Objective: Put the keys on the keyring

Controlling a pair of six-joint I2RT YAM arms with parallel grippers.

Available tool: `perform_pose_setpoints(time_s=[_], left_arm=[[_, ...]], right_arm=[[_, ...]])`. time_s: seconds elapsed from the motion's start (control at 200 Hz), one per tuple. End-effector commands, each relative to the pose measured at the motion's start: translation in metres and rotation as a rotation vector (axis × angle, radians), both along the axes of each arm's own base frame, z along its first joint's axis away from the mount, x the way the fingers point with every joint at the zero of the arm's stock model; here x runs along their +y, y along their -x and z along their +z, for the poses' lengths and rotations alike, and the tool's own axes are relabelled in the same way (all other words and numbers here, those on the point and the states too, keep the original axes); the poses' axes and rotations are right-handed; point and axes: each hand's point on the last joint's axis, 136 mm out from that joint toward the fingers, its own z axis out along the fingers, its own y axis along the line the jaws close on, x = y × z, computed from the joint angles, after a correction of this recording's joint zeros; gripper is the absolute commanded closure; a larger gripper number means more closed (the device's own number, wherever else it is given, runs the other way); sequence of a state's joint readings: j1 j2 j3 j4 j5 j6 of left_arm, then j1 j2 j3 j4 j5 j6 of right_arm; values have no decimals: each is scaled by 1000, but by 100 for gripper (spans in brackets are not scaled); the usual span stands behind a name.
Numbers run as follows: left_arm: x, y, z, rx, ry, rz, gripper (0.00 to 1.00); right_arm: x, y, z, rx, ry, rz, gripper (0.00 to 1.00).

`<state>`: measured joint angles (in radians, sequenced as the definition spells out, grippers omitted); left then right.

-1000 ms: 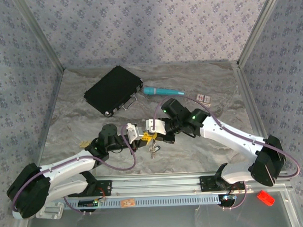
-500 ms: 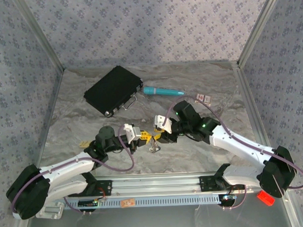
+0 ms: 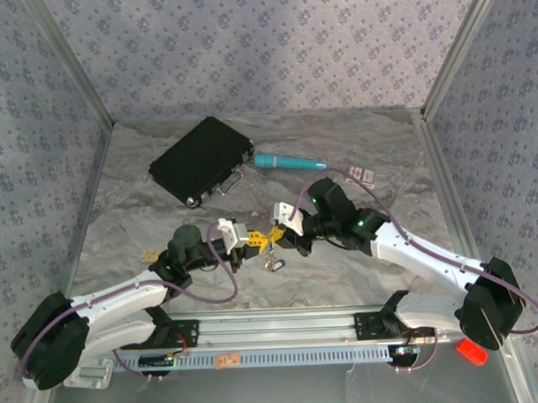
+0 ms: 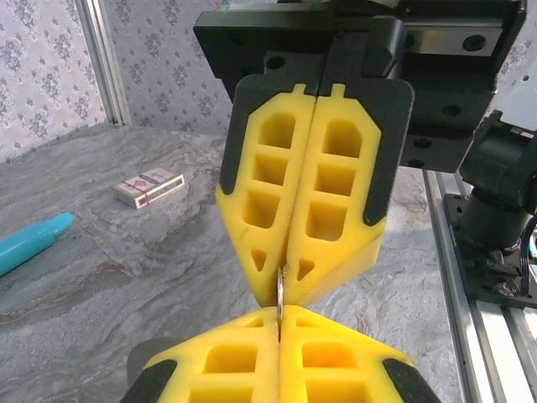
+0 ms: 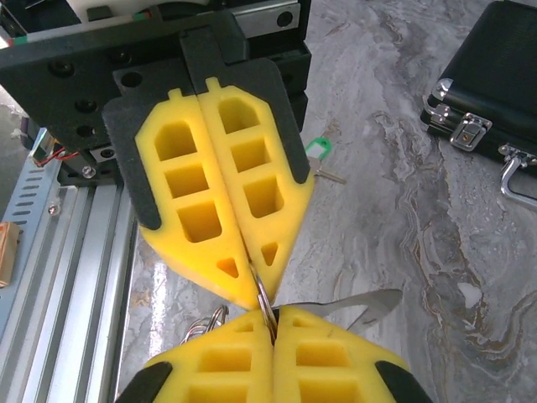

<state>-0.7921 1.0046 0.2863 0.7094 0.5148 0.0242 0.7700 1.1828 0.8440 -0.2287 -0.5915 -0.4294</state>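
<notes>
Both my grippers are pressed shut, tip to tip, over open table. My left gripper point(image 3: 254, 241) and right gripper point(image 3: 282, 235) each pinch the keyring point(image 5: 262, 294), its thin edge running from one pair of tips to the other. The black case point(image 3: 201, 160) and teal pen point(image 3: 288, 162) lie well behind. A silvery key point(image 5: 362, 302) points sideways beside my right tips, and a green-headed key point(image 5: 315, 151) lies flat beyond the left gripper.

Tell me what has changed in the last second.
The right gripper turned a little and still meets the left gripper tip to tip. The left gripper barely moved. Both are now shut on the keyring, with the keys hanging below. The right gripper briefly let go of the keyring, then gripped it again. The black case and the teal pen stayed put.
</notes>
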Motion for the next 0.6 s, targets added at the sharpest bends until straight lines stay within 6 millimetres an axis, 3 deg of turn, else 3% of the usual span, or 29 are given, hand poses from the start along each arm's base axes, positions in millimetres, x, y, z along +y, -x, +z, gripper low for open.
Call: perform_pose_setpoints(time_s=[0.0, 0.035, 0.295, 0.595], left_arm=[[1, -5, 18, -41, 25, 33, 80], [2, -8, 15, -35, -3, 51, 75], [2, -6, 4, -50, -100, 25, 76], [-3, -1, 5, -49, -97, -16, 81]], right_arm=[[2, 0, 8, -21, 13, 20, 100], [0, 1, 6, -35, 47, 22, 100], [-11, 3, -10, -118, 288, 69, 100], [3, 4, -1, -162, 285, 116, 100]])
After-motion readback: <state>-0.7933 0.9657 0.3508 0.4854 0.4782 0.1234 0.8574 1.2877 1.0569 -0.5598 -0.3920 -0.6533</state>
